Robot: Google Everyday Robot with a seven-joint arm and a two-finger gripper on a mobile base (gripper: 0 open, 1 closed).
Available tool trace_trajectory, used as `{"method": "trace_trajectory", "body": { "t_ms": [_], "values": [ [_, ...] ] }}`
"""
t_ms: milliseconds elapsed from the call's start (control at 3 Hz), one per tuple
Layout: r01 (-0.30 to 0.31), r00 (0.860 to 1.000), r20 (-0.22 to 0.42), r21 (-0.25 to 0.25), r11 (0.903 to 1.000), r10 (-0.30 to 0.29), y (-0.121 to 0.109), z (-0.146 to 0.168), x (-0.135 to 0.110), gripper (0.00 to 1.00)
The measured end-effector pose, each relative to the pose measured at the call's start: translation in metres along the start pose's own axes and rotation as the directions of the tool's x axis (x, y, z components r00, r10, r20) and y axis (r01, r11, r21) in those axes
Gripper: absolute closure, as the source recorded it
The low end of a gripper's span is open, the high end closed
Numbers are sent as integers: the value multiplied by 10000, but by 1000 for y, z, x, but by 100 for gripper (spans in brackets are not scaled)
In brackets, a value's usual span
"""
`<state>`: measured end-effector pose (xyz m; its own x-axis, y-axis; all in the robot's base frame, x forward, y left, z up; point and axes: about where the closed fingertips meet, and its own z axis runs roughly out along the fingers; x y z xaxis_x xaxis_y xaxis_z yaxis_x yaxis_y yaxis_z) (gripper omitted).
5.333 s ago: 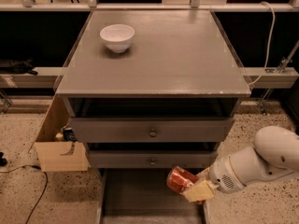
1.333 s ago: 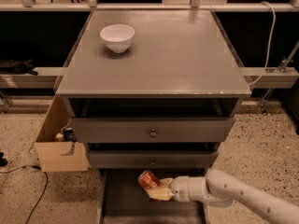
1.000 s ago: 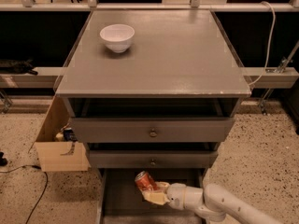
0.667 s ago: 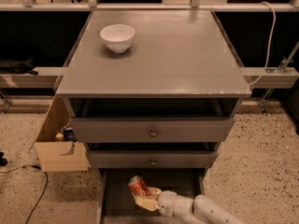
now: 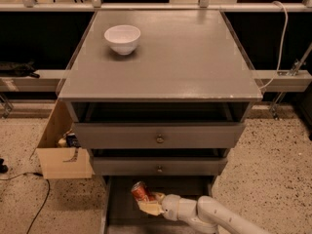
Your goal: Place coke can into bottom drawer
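Note:
The coke can (image 5: 140, 191) is red-orange with a silvery top and sits tilted over the open bottom drawer (image 5: 119, 213), near its left half and close to the floor. My gripper (image 5: 147, 202) reaches in from the lower right on a white arm and is shut on the coke can, its pale fingers (image 5: 151, 208) wrapped under and beside it. I cannot tell whether the can touches the drawer floor. The two upper drawers are closed.
A white bowl (image 5: 122, 38) stands on the grey cabinet top (image 5: 195, 57) at the back left. An open cardboard box (image 5: 61, 152) sits on the speckled floor left of the drawers. A black cable (image 5: 29, 194) lies on the floor.
My gripper has carried the coke can leftward and lower, from the drawer's right side to its left half inside the open bottom drawer. The arm has dropped toward the frame's bottom.

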<state>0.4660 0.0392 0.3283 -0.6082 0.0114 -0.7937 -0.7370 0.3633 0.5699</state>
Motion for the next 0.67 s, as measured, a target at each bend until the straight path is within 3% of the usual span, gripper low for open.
{"method": "trace_trajectory", "body": {
  "t_ms": [667],
  "values": [
    [-394,9966,-705,511,9979,429,-24,4,24,100]
  ]
}}
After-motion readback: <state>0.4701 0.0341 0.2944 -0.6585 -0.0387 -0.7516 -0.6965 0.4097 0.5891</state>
